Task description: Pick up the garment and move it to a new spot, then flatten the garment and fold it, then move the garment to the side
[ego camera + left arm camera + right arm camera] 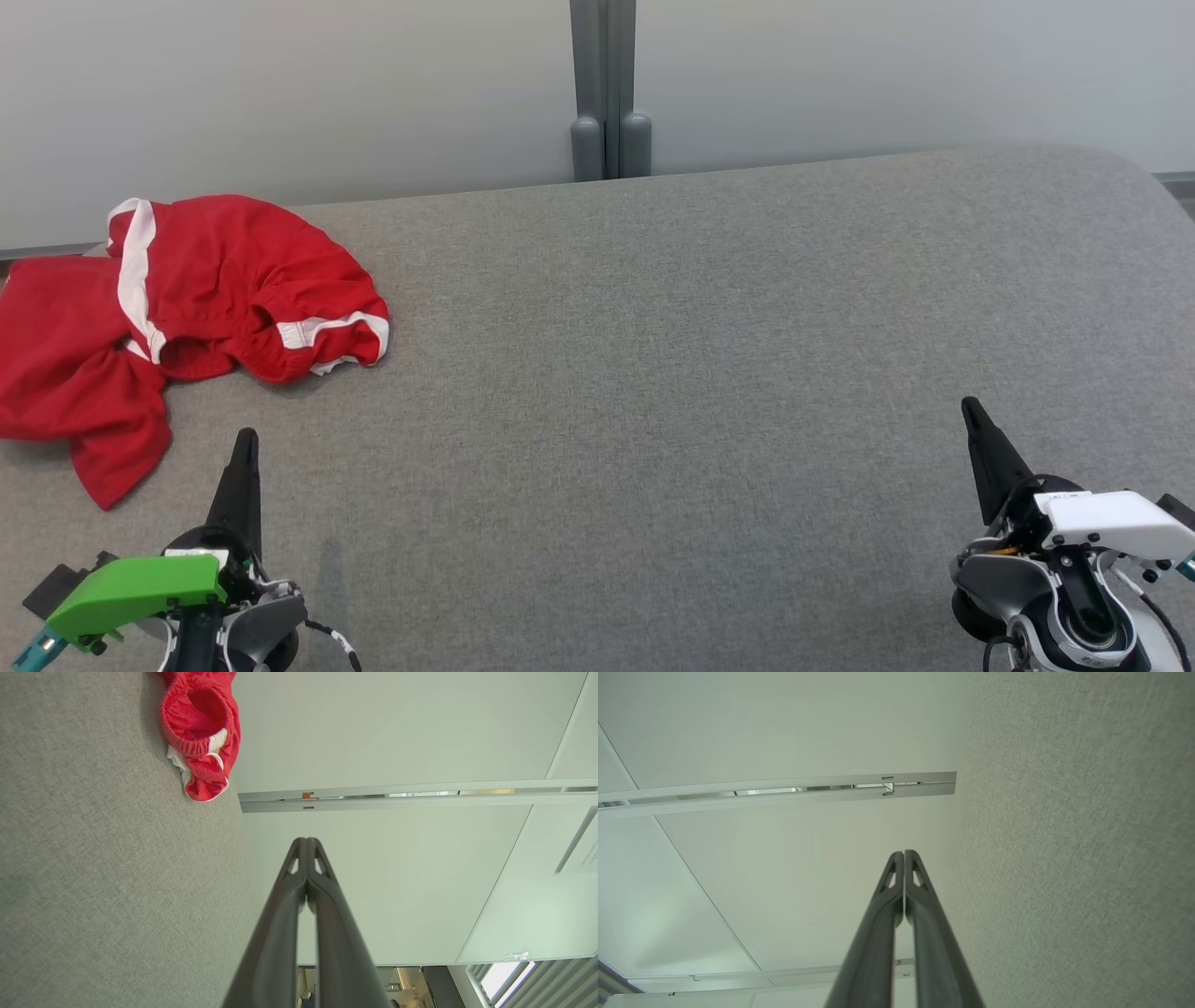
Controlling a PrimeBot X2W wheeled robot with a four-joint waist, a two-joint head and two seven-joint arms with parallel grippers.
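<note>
**Head view.** You see the red garment point(187, 289), trimmed with white bands, lying crumpled at the far left of the grey fabric surface point(653, 373). Its left part reaches the picture's edge. Your left gripper point(245, 446) stands at the near left above a green cover point(131, 588). Its two dark fingers are pressed together into one point and hold nothing. The tip lies near the garment's near edge but apart from it. Your right gripper point(973, 415) stands at the near right beside a white cover point(1111, 523), fingers likewise pressed together and empty, well apart from the garment. Beyond the far edge of the surface rises a pale wall point(280, 93) with a grey post point(605, 93) at its middle.

**Left wrist view.** The left gripper point(306, 842) rises from the bottom edge. Its fingers meet at the tips with nothing between them. The grey fabric surface point(93, 882) takes up one side of the picture. The red garment point(201, 728) lies on it, farther off than the fingertips and clear of them, showing a gathered elastic opening and white trim. The pale wall point(397, 732) carries a rail point(397, 798).

**Right wrist view.** The right gripper point(903, 854) has its tips touching and is empty. The bare grey fabric surface point(1078, 858) lies alongside it, and the pale wall point(784, 728) carries a rail point(784, 791).
</note>
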